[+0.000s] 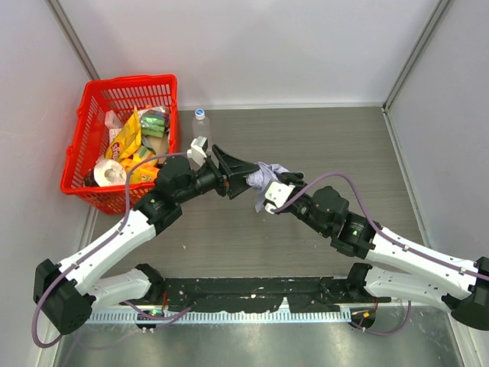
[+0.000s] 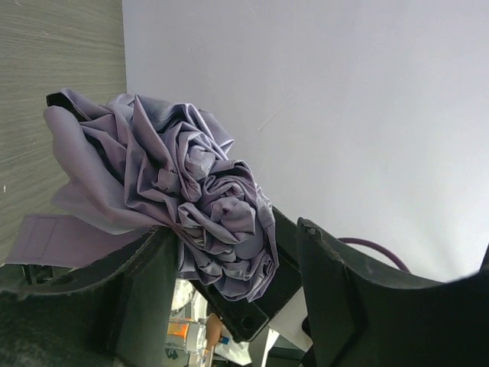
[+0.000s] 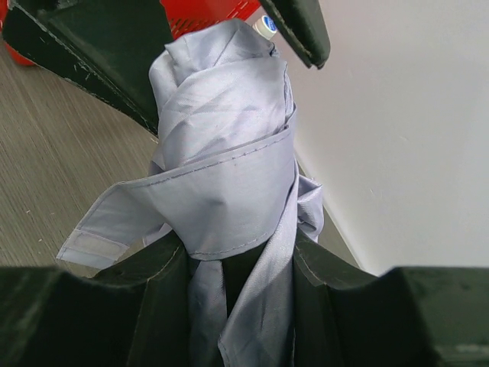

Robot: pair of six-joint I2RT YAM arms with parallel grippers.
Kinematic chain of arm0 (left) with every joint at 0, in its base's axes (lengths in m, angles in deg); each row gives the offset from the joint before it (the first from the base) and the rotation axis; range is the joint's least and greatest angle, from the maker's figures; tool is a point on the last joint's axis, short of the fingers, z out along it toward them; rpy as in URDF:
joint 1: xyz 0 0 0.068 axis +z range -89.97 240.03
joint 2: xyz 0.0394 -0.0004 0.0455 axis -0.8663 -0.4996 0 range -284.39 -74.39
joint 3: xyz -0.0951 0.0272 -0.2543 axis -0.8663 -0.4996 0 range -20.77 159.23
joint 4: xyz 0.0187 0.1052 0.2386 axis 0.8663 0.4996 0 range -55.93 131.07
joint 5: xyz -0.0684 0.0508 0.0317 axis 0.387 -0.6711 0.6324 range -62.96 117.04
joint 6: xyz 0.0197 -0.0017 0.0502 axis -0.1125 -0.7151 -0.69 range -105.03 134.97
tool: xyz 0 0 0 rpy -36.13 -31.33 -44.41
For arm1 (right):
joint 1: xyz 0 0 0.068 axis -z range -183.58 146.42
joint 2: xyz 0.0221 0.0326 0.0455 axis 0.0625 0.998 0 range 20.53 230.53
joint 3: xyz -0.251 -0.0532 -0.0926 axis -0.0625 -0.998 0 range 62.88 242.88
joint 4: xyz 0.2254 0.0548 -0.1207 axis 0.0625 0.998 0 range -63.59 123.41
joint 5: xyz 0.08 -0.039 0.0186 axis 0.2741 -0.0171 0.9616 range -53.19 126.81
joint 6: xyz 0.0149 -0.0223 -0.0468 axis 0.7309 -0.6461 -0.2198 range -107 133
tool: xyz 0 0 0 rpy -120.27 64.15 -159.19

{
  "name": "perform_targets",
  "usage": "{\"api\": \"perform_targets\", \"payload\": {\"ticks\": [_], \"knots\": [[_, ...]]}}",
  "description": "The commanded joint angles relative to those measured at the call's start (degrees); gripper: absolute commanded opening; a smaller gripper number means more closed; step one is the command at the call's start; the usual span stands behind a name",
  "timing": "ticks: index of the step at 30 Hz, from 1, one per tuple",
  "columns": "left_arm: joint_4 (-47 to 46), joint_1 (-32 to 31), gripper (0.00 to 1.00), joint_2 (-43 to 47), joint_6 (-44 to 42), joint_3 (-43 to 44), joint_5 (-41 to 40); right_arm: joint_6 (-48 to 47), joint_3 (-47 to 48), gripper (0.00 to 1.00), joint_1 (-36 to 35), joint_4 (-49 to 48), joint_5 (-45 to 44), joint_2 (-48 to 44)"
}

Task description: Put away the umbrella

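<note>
Right of the red basket (image 1: 134, 80), the folded umbrella (image 1: 267, 170) is clamped in the right end effector (image 1: 269, 187), so the left end effector (image 1: 243, 177), spread apart around its canopy (image 2: 191, 199), should probably close squarely, clear of the loose strap (image 3: 107, 233).

Both arms reach in toward table middle, wrists almost nose to nose. Left arm (image 1: 114, 245) stretches from near-left base, elbow bent. Left gripper (image 1: 246, 182) spread wide, left fingers (image 2: 137, 298) well apart. Right arm (image 1: 397, 248) comes in high from near-right. Right gripper (image 1: 267, 186) pinched tight on umbrella (image 3: 221, 153), right fingers (image 3: 164, 279) pressing both sides.
</note>
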Motion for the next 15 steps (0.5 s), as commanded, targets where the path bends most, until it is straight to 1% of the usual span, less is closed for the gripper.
{"api": "perform_targets", "payload": {"ticks": [1, 4, 10, 12, 14, 15], "knots": [[0.3, 0.3, 0.63, -1.0, -2.1, 3.2, -1.3, -1.2, 4.3, 0.01, -1.0, -2.8, 1.8, -1.5], [0.7, 0.3, 0.58, -1.8, -2.6, 3.9, -0.6, -1.6, 4.5, 0.01, -1.5, -2.2, 1.5, -1.3], [3.4, 0.2, 0.57, -2.5, -4.3, 5.6, -0.7, -2.7, 5.9, 0.01, -2.5, -1.2, 1.1, -0.8], [3.5, 0.2, 0.51, -2.4, -4.4, 5.6, -0.7, -2.8, 6.1, 0.01, -2.9, -1.0, 1.1, -0.8], [2.7, 0.3, 0.48, -2.3, -4.4, 5.5, -0.9, -3.1, 6.4, 0.01, -3.2, -0.7, 1.2, -0.8], [2.5, 0.3, 0.42, -2.5, -4.4, 5.6, -0.5, -3.4, 6.4, 0.01, -3.3, -0.7, 1.1, -0.7]]}}
